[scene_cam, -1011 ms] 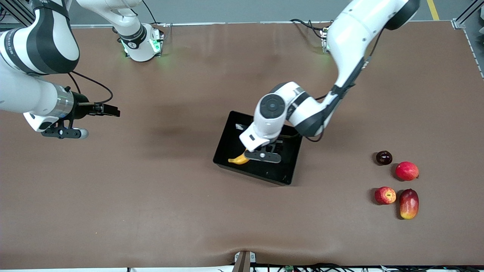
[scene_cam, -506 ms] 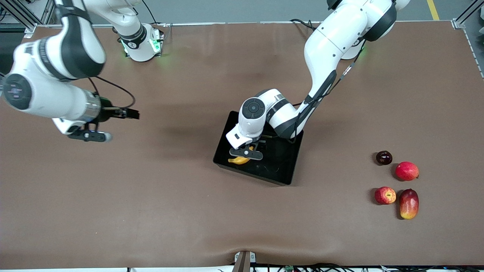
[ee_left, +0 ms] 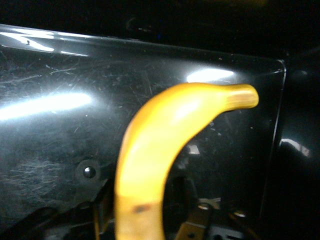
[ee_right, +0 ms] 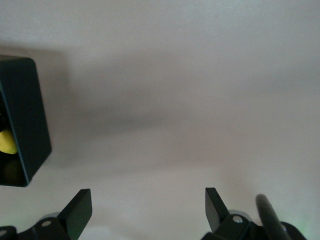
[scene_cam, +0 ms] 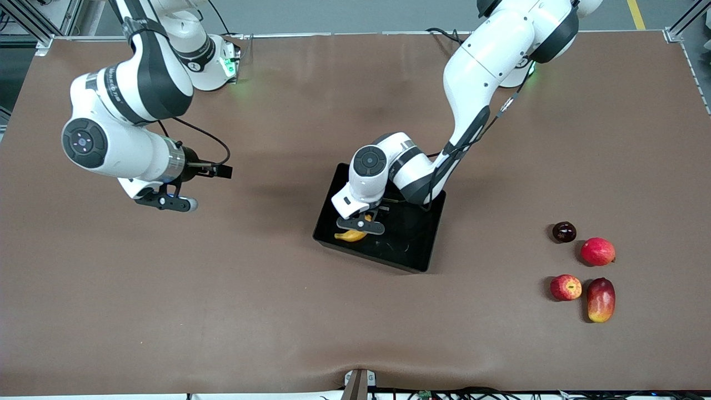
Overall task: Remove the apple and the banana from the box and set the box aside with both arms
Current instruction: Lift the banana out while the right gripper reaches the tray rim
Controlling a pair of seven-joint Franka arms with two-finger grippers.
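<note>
The glossy black box [scene_cam: 426, 244] sits mid-table. My left gripper [scene_cam: 361, 225] is low inside it, at the corner nearer the front camera and the right arm's end, closing on the yellow banana [scene_cam: 350, 236]. In the left wrist view the banana [ee_left: 160, 140] runs out from between my fingers just above the box floor [ee_left: 60, 125]. The small red apple [scene_cam: 565, 287] with yellowish streaks lies on the table toward the left arm's end. My right gripper [scene_cam: 165, 203] hangs open and empty over bare table toward the right arm's end; its wrist view [ee_right: 147, 205] shows the box [ee_right: 25, 130] to one side.
Beside the apple lie an oblong red-yellow mango [scene_cam: 601, 300], a rounder red fruit [scene_cam: 597, 251] and a small dark plum [scene_cam: 564, 231]. The brown table [scene_cam: 222, 289] stretches wide between the box and the right gripper.
The left gripper has sunk lower into the box with the banana and shifted toward the right arm's end. The right arm has swung its gripper closer to the box.
</note>
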